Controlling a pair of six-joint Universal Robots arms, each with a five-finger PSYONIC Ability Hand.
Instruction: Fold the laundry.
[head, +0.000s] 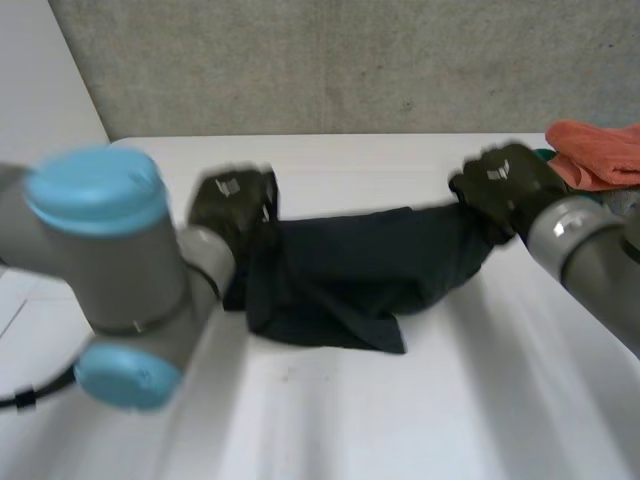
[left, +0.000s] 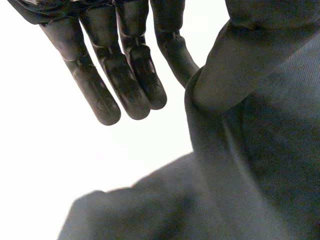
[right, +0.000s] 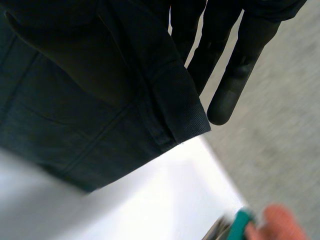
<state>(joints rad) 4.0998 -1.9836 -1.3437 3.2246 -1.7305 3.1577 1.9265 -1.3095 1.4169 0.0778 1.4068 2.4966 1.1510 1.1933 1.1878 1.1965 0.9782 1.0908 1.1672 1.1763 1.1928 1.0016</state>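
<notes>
Limp, light cloth (head: 350, 270) stretched over desk (head: 400, 420)
Left hand (head: 235, 205) at 9 o'clock, fingers (left: 130, 75) straight; right hand's (head: 505, 185) hold unclear; pinch hem corners.

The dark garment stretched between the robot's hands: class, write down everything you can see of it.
The dark garment looks like navy-black woven cloth, with stitched seams and a thicker band along one edge. It is crumpled, not folded. One end is raised at the left hand, the other at the right hand. Its middle hangs above the white table.
</notes>
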